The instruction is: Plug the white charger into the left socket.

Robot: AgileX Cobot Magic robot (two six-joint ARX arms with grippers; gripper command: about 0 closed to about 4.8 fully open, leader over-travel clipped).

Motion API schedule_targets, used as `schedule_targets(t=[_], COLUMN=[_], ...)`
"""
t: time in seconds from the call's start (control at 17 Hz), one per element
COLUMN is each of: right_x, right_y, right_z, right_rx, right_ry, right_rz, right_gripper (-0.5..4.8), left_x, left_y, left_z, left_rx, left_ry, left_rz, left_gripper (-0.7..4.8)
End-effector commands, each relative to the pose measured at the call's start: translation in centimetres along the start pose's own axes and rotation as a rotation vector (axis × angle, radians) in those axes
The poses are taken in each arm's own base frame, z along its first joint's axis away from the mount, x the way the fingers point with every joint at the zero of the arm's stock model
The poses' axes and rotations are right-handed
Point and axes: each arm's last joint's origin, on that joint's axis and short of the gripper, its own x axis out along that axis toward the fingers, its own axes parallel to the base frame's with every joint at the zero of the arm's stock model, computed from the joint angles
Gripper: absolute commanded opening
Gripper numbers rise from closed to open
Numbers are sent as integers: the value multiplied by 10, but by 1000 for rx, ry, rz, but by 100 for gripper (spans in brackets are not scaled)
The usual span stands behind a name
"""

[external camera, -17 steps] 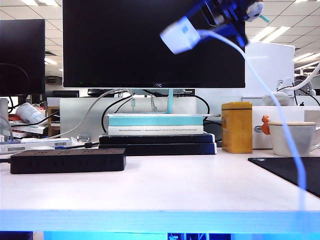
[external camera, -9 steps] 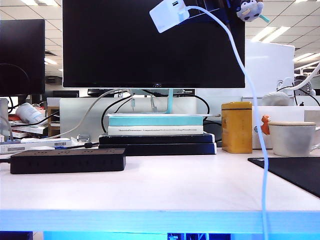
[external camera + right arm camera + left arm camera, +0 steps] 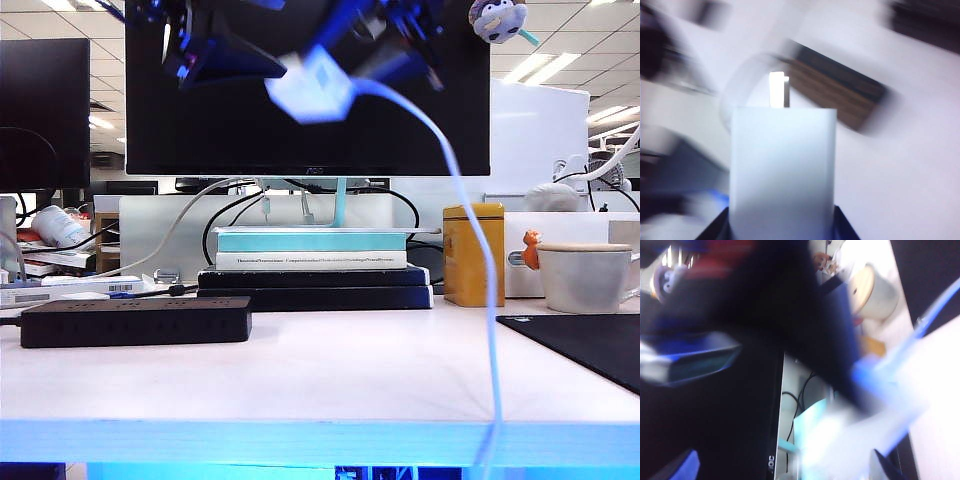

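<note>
My right gripper [image 3: 345,50] clamps the charger [image 3: 308,85] at upper centre, the left gripper [image 3: 215,50] spread wide beside it at upper left; I should close the left gripper on the charger and take it over from the right, still high up.

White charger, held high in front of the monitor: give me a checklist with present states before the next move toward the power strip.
1. Right gripper fingers shut on the white charger: ok, the block sits between them in the right wrist view.
2. Prongs exposed and pointing away from the gripper: ok.
3. Left gripper open and holding nothing, up beside the charger: ok.
4. Power strip lying flat on the table, nothing on top: ok.
5. Cable hanging free to the table edge: ok; snagging cannot tell.
6. Prongs lined up with the left socket: not ok, the charger is far above the strip.
</note>
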Motion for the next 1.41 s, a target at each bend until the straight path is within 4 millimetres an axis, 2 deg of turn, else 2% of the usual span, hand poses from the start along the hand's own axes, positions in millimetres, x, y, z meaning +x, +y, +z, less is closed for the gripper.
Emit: schedule_targets(t=[0.06, 0.29, 0.47, 0.88, 1.41], right_x=[-2, -2, -3, -3, -3], right_y=[3, 3, 5, 7, 8], right_z=[-4, -3, -3, -3, -3], right_rx=[-48, -58, -55, -52, -28], right_ry=[31, 16, 20, 24, 26], right_rz=[-114, -103, -57, -10, 25], right_gripper=[198, 198, 198, 198, 198], left_x=[4, 11, 17, 22, 29], left_y=[-2, -10, -18, -23, -30], left_z=[-1, 5, 1, -3, -9], left_rx=[-1, -22, -43, -44, 34], left_ry=[-10, -28, -23, -19, -9], left_rz=[-8, -64, -108, -125, -147], left_gripper=[479, 479, 479, 479, 479])
